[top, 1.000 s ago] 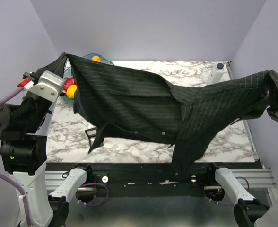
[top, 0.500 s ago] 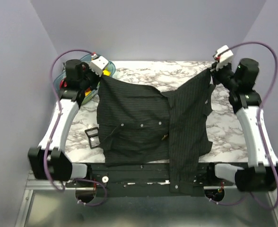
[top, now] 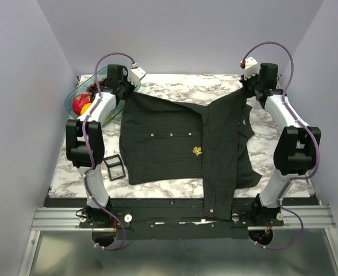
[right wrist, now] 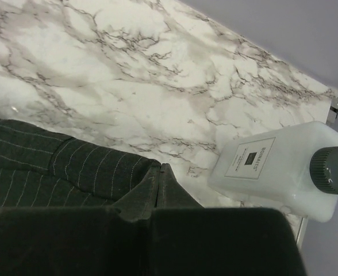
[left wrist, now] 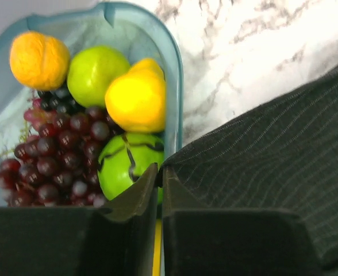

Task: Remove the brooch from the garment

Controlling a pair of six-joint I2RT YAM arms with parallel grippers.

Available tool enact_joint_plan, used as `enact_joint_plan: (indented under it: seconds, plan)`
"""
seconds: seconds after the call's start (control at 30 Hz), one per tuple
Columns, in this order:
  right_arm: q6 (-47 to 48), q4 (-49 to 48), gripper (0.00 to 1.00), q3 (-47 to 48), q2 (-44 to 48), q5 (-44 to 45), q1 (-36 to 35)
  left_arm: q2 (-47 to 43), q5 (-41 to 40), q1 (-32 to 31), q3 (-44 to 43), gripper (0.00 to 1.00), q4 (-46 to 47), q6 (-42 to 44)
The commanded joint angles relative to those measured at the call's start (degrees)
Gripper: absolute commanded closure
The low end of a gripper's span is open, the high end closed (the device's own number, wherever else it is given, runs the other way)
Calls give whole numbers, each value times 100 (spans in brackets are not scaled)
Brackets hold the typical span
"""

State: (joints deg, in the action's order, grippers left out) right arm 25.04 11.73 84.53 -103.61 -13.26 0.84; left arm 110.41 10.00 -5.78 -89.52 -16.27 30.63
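Note:
The garment (top: 163,144), a black pinstriped shirt, lies spread flat on the marble table, one sleeve hanging over the near edge. The brooch (top: 197,151), a tiny gold pin, shows on the shirt's middle. My left gripper (top: 127,94) is at the far left corner of the garment. In the left wrist view its jaws (left wrist: 159,171) are shut, with the corner of the cloth (left wrist: 272,161) at their tips. My right gripper (top: 250,87) is at the far right corner, and in its wrist view it (right wrist: 158,169) is shut on the cloth edge (right wrist: 42,167).
A teal bin (top: 71,99) of fruit stands at the far left, right under the left gripper, its rim (left wrist: 177,86) beside the cloth. A black buckle frame (top: 114,167) lies left of the shirt. A white bottle (right wrist: 278,169) lies close to the right gripper.
Both arms have swung from holding the shirt stretched in the air to the table's far side, laying it flat. The brooch has come into view. The left jaws are still shut.

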Motion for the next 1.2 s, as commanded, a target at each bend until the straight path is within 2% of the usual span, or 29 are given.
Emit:
enact_joint_plan:
  seconds: [0.0, 0.03, 0.07, 0.17, 0.27, 0.33, 0.37, 0.4, 0.43, 0.47, 0.5, 0.53, 0.57, 0.63, 0.67, 0.73, 0.77, 0.83, 0.87, 0.9, 0.97, 1.07, 1.17]
  plan:
    - [-69, -65, 96, 564, -272, 368, 13, 463, -437, -274, -881, 73, -7, 180]
    - [-60, 13, 89, 634, -326, 376, 13, 533, -472, -301, -1005, 66, -173, 171]
    - [-34, 57, 70, 748, -352, 376, 13, 612, -464, -318, -1085, 56, -235, 171]
    - [167, 259, 45, 889, -239, 131, 13, 517, -438, -327, -1191, 44, -368, 180]
    - [413, 506, 35, 802, 235, -457, 13, 211, -219, -318, -1174, 37, -429, 5]
    - [545, 811, 34, 609, 707, -1036, 13, 25, -52, -318, -1112, 36, -499, -250]
    - [946, 988, 35, 504, 894, -1378, 21, -141, 88, -327, -1095, 35, -543, -338]
    - [1272, 1468, 35, 172, 1087, -2191, 13, -230, 351, -327, -1051, 35, -587, -443]
    - [1676, 1812, 35, 12, 1332, -2590, 21, -300, 484, -327, -1016, 35, -666, -601]
    - [2646, 2198, 36, -189, 1735, -2960, 13, -431, 581, -345, -972, 35, -701, -672]
    - [3282, 3220, 37, -348, 1931, -3503, -31, -485, 773, -353, -867, 35, -737, -707]
    - [3976, 3753, 37, -672, 2089, -3595, -75, -546, 828, -362, -788, 35, -798, -734]
    - [5227, 4219, 39, -866, 2326, -3570, -75, -634, 872, -380, -726, 35, -816, -760]
    - [6411, 5464, 41, -1444, 2529, -3403, -312, -687, 977, -389, -585, 35, -938, -787]
    - [7557, 5846, 42, -1614, 2626, -3342, -330, -740, 1004, -380, -541, 35, -991, -804]
    - [8627, 6662, 43, -2035, 2968, -2974, -427, -810, 1048, -380, -409, 35, -1097, -813]
    - [9624, 6832, 43, -2507, 3118, -2807, -453, -924, 1057, -380, -331, 35, -1106, -813]
    - [10517, 6861, 43, -3063, 3688, -2253, -480, -1082, 1109, -380, -6, 35, -1063, -787]
    - [11279, 6774, 43, -3422, 3873, -2078, -471, -1257, 1153, -380, 126, 34, -1045, -769]
    - [11599, 6529, 42, -3965, 4084, -1841, -471, -1346, 1188, -380, 380, 34, -1019, -735]
    - [12345, 6308, 41, -4452, 4559, -1768, -471, -1652, 1197, -371, 653, 34, -869, -708]
    - [12867, 6272, 41, -4945, 4902, -1838, -488, -2092, 1206, -380, 1084, 34, -781, -725]
    - [12895, 6342, 42, -5314, 5148, -1585, -646, -2505, 1302, -380, 1506, 34, -658, -682]
